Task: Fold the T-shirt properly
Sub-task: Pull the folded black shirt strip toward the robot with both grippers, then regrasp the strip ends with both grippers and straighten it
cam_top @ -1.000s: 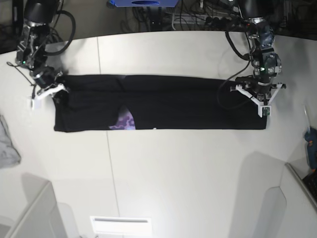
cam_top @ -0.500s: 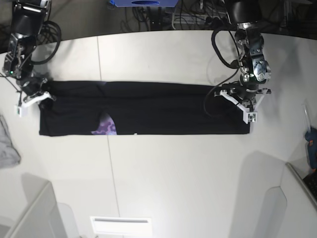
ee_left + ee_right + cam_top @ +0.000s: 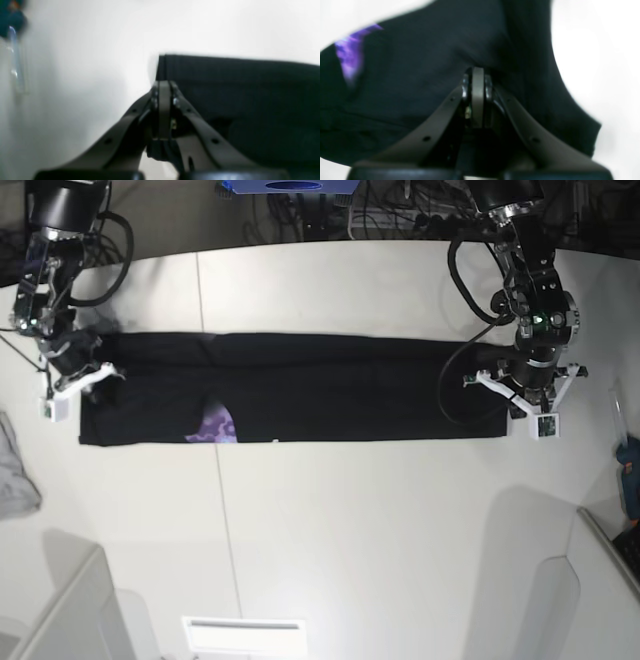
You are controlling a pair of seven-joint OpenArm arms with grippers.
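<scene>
T-shirt: the black T-shirt lies folded into a long flat band across the middle of the worktop, running from 9 o'clock to 3 o'clock in the base view.
Print: a small patch of purple print peeks out along the band's near edge, toward the 9 o'clock end; the right wrist view shows the same purple at its upper left.
Right hand: the right hand is above the 9 o'clock end of the band, shut but not holding the cloth; in its wrist view the fingers meet with black fabric spread out below them.
Left hand: the left hand is above the 3 o'clock end, fingers pressed together, raised clear of the cloth; it is not holding the fabric.
Cloth ends: both ends lie loose on the worktop, the band straight and mostly smooth.
Grey cloth: a small light grey cloth lies at the far 9 o'clock edge of the worktop, apart from the T-shirt.
Blue object: something blue rests at the 3 o'clock edge, too cut off to identify.
</scene>
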